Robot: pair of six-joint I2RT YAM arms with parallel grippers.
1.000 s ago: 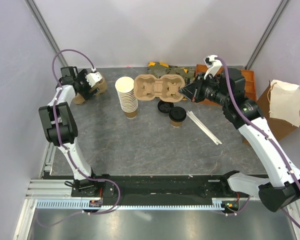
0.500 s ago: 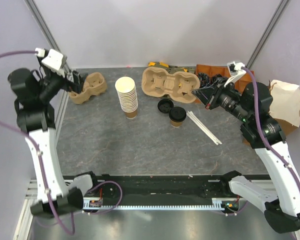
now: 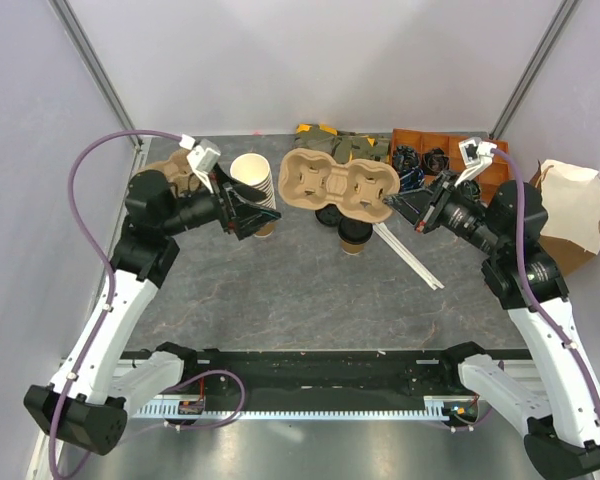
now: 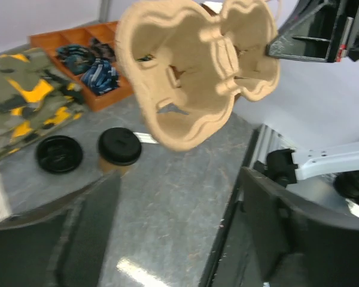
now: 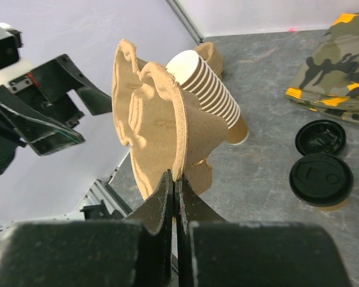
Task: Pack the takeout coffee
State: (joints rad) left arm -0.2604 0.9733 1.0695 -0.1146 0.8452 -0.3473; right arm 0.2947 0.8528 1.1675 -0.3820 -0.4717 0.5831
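My right claw (image 5: pixel 173 179), black fingers pressed shut on the rim of a tan moulded-pulp cup carrier (image 3: pixel 340 182), holds that carrier tilted in the air above the grey stone-look table (image 3: pixel 280 295). My left claw (image 3: pixel 252 212) gapes wide with nothing between its fingers, pointing across at the carrier from just in front of a tall stack of lidless paper cups (image 3: pixel 248 168). The takeout coffee (image 5: pixel 321 178), a small brown paper cup under a round black plastic lid, stands upright on the table beneath the raised carrier, just beside a loose round black plastic lid (image 5: pixel 320 137). Thin white sticks (image 3: pixel 410 255) lie near the coffee, on the right arm's side.
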